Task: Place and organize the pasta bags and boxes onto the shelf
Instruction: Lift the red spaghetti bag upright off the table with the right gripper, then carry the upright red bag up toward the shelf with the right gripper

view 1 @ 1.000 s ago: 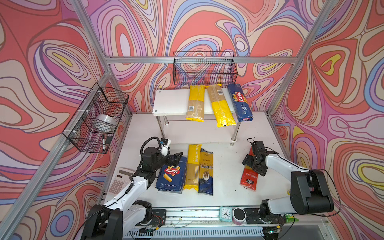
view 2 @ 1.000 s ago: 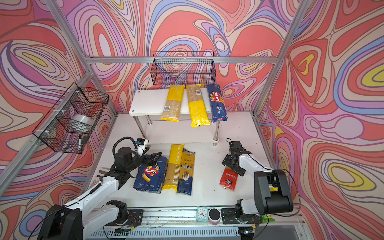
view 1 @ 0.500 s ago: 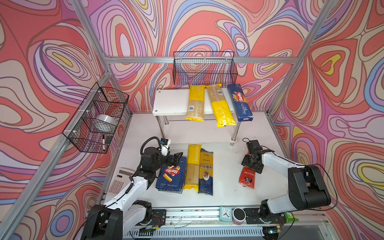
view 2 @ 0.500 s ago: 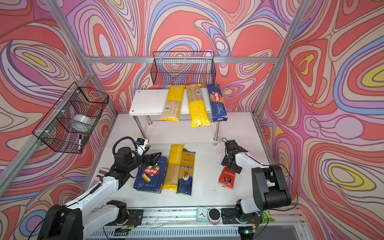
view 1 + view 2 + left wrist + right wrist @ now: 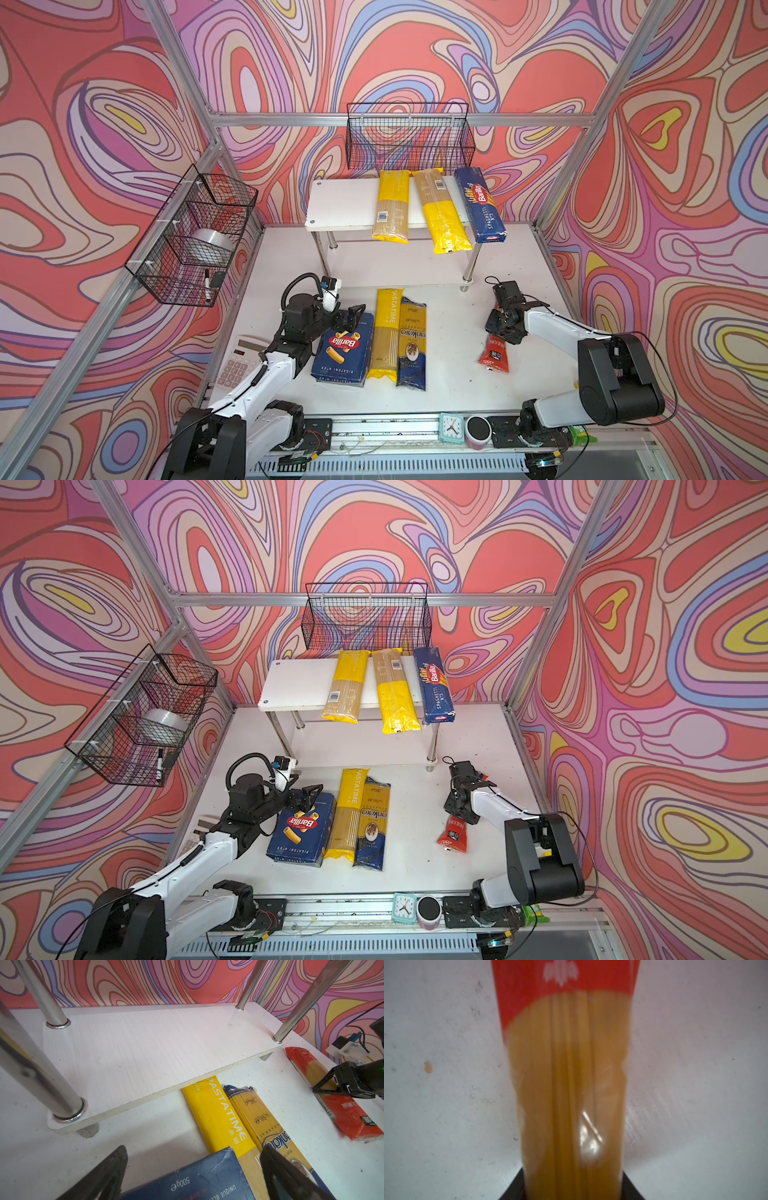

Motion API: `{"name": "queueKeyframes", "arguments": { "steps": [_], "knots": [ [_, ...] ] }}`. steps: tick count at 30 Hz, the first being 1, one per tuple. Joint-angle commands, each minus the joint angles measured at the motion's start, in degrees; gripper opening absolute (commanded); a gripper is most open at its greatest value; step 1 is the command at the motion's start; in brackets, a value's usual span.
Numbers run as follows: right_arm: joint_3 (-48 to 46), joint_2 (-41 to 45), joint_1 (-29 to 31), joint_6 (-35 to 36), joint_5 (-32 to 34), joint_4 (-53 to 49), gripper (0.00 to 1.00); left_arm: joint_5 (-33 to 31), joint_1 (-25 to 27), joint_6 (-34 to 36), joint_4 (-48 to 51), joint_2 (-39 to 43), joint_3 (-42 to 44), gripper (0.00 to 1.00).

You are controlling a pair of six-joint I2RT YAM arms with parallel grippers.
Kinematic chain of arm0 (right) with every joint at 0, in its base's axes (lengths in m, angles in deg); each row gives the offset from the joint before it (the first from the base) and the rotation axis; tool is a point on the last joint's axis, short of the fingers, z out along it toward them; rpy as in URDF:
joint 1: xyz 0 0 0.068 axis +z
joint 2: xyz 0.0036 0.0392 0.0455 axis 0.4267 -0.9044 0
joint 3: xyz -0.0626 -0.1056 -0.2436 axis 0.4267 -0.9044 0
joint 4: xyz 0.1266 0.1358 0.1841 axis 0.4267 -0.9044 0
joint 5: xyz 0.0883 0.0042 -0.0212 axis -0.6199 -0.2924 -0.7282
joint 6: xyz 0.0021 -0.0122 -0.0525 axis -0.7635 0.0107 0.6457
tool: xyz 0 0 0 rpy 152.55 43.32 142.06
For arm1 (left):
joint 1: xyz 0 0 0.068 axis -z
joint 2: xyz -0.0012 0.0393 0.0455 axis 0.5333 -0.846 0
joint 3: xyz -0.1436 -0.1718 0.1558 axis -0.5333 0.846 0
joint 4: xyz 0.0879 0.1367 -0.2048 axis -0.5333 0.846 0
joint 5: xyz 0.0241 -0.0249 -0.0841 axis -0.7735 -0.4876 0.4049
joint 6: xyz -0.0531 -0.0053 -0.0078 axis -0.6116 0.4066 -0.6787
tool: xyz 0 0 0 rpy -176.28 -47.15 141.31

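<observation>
My right gripper point(image 5: 498, 329) point(image 5: 573, 1176) is shut on the red bag point(image 5: 494, 355) point(image 5: 566, 1064), gripping its clear window part. The bag lies on the table at the right. My left gripper point(image 5: 356, 311) point(image 5: 193, 1153) hangs open over the far end of the flat rigatoni box point(image 5: 343, 351), holding nothing. Beside that box lie the yellow PASTATIME bag point(image 5: 386, 332) and a dark blue bag point(image 5: 412, 345). The shelf point(image 5: 340, 203) carries two yellow bags point(image 5: 391, 205) point(image 5: 440, 216) and the Spaghetti box point(image 5: 480, 203) on its top board. Its lower board point(image 5: 145, 1047) is bare.
A black wire basket point(image 5: 409, 137) hangs on the back wall above the shelf. Another basket point(image 5: 195, 232) on the left wall holds a tape roll. A calculator point(image 5: 237, 365) lies at the table's left edge. A small clock point(image 5: 451, 428) and a round tin point(image 5: 478, 430) sit on the front rail.
The right gripper's jaws have closed in on the red bag, and the bag has swung slightly to the left. The left arm has not moved.
</observation>
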Motion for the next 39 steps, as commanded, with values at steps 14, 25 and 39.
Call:
{"name": "queueKeyframes", "arguments": {
  "steps": [14, 25, 39],
  "knots": [
    [-1.5, 4.0, 0.5, 0.8, -2.5, -1.6, 0.18, -0.4, 0.2, 0.5, 0.2, 0.1, -1.4, 1.00],
    [0.5, 7.1, 0.5, 1.4, -1.8, -3.1, 0.00, -0.5, 0.3, 0.5, 0.2, 0.1, -1.4, 1.00],
    [7.2, 15.1, 0.5, 2.6, -1.3, -8.0, 0.00, -0.5, 0.3, 0.5, 0.3, -0.1, -1.6, 1.00]
  ]
}}
